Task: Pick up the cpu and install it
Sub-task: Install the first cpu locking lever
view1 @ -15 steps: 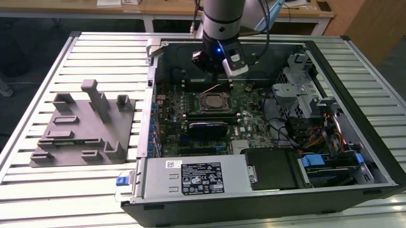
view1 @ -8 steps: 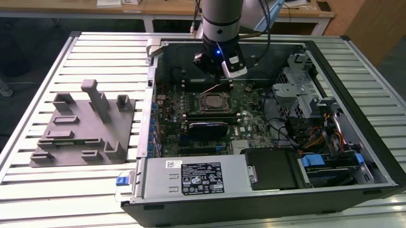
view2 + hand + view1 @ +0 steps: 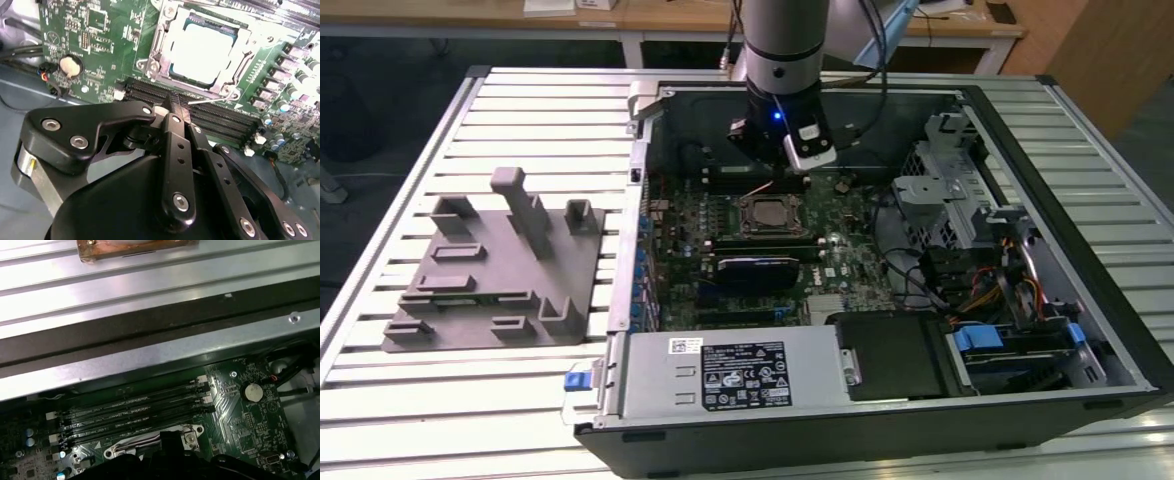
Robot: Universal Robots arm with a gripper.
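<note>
Second wrist view shows my gripper (image 3: 175, 107) pinched shut, empty, just beside the cpu (image 3: 202, 52) seated in its socket (image 3: 150, 65); dropping could scrape the memory slots (image 3: 220, 120).

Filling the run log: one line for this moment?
cpu: seated in socket | gripper: shut, empty, above memory slots | motherboard: in open case
</note>
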